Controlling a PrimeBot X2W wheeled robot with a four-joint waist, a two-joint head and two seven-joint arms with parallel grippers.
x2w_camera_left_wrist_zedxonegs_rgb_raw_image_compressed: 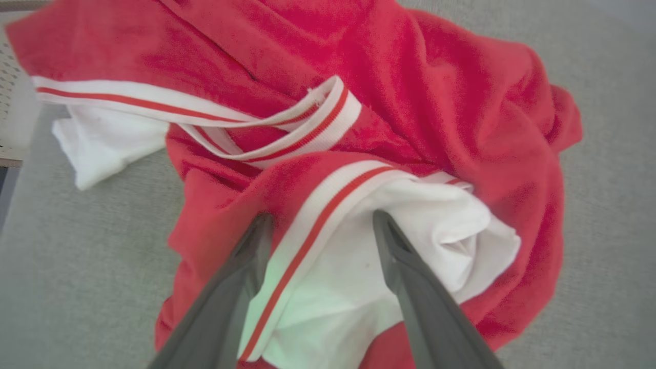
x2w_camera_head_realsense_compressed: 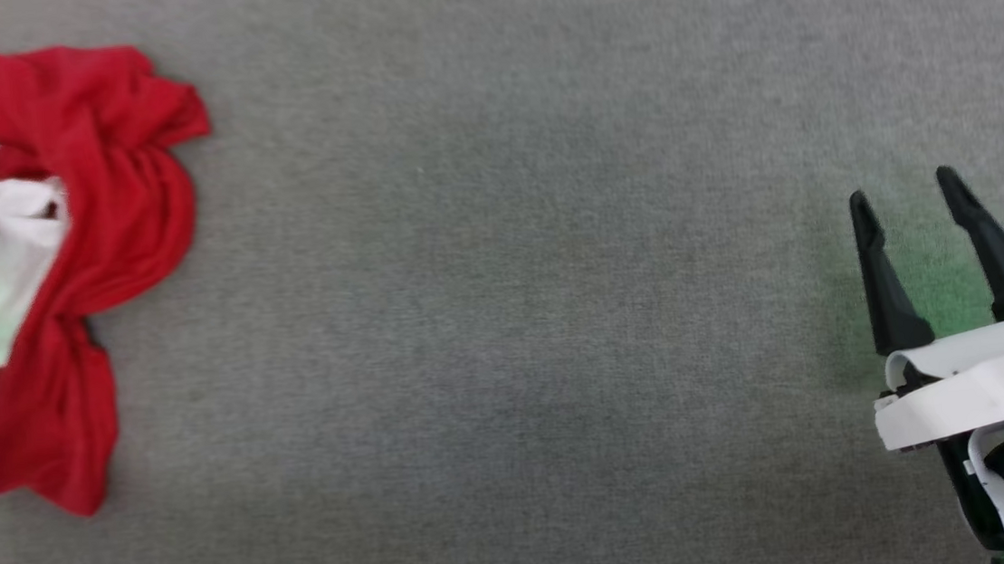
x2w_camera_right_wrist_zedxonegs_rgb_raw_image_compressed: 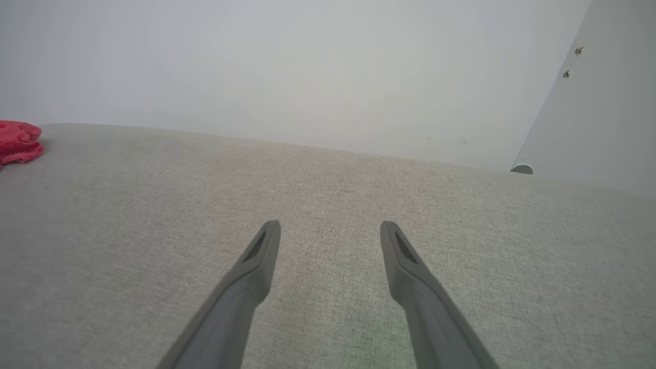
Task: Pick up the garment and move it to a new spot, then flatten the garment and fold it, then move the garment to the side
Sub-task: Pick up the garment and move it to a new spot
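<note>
we judge the crumpled red jersey t-shirt (x2w_camera_left_wrist_zedxonegs_rgb_raw_image_compressed: 435,102) soft and light, best pinched at its striped white sleeve (x2w_camera_left_wrist_zedxonegs_rgb_raw_image_compressed: 328,271) between the spread jaws of our left gripper (x2w_camera_left_wrist_zedxonegs_rgb_raw_image_compressed: 322,218); our right gripper (x2w_camera_head_realsense_compressed: 903,190) is spread too.

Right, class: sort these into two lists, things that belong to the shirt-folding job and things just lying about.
Belong to the job: garment, crumpled; left gripper, open over it; right gripper, open, away from it.

Just there: grey surface; white wall; pale perforated object.
</note>
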